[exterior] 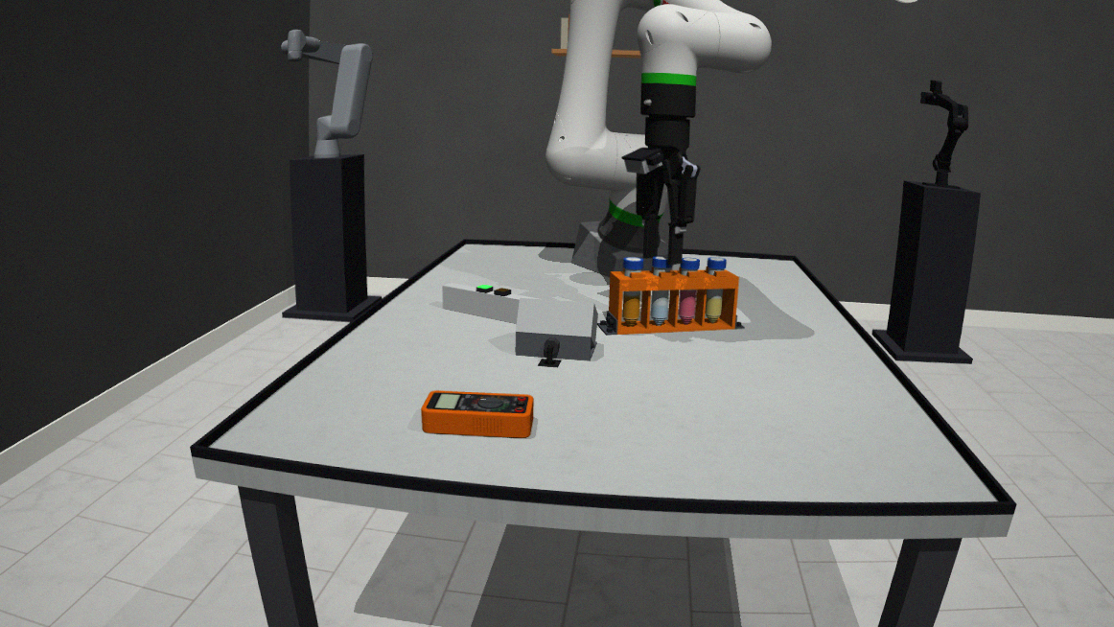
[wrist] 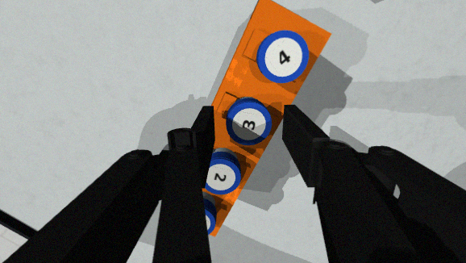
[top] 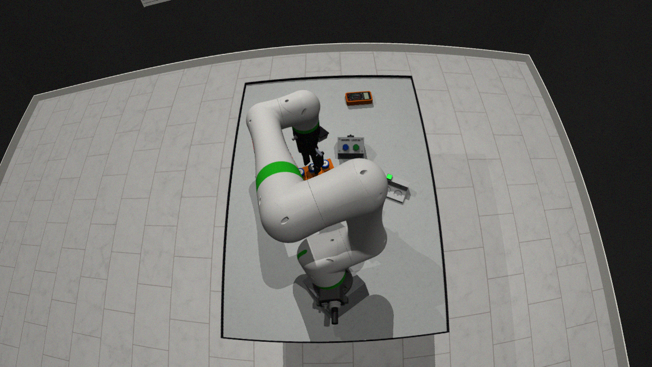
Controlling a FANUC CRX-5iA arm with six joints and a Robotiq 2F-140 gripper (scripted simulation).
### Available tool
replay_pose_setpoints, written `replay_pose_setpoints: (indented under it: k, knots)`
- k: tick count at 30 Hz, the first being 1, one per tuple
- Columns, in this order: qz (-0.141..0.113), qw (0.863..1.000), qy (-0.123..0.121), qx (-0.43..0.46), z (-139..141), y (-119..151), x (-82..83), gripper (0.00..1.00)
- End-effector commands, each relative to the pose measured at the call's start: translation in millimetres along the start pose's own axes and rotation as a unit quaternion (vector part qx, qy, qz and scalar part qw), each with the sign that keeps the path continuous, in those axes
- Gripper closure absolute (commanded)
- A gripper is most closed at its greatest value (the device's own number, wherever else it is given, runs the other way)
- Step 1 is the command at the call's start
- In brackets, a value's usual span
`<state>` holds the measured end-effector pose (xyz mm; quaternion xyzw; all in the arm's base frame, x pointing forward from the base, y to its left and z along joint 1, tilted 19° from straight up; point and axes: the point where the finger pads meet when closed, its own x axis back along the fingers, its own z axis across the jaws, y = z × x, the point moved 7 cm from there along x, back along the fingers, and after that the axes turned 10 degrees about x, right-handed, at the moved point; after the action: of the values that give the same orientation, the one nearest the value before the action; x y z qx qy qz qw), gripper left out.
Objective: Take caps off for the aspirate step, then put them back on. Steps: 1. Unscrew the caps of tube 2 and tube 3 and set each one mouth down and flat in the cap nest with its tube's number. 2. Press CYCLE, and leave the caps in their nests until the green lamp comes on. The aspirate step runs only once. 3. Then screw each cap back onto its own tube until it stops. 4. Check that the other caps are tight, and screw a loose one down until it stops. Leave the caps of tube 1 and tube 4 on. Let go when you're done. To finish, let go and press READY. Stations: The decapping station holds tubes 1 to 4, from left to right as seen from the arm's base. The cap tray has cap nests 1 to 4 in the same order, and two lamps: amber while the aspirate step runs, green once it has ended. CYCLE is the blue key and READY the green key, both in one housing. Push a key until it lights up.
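Observation:
The orange tube rack [wrist: 234, 77] [exterior: 670, 282] holds four tubes with blue-rimmed white caps. Cap 3 [wrist: 248, 121] [exterior: 659, 264] sits on its tube, between cap 4 [wrist: 282, 56] [exterior: 633, 265] and cap 2 [wrist: 221, 177] [exterior: 688, 265]. Cap 1 [exterior: 716, 264] is half hidden by a finger in the wrist view. My gripper [wrist: 248, 123] [exterior: 664, 250] [top: 315, 165] points straight down and is open. Its fingers stand either side of cap 3 with a gap on each side. On the grey cap tray [exterior: 463, 299] [top: 401, 187] the green lamp [exterior: 484, 288] [top: 389, 176] is lit.
The grey key housing [exterior: 554, 327] [top: 350, 155] with the blue key [top: 345, 147] and the green key [top: 356, 147] stands beside the rack. An orange multimeter [exterior: 476, 412] [top: 358, 97] lies near the table's far edge from the arm's base.

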<state>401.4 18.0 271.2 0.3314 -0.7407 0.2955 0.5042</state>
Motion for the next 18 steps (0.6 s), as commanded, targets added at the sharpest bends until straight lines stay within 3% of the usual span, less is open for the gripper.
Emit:
replay_pose_setpoints:
  k: [1,18]
  knots:
    - [0.001,1.0,0.0,0.0,-0.3,-0.5,0.8,0.59]
    - [0.001,0.999,0.0,-0.033,-0.3,-0.5,-5.7,0.59]
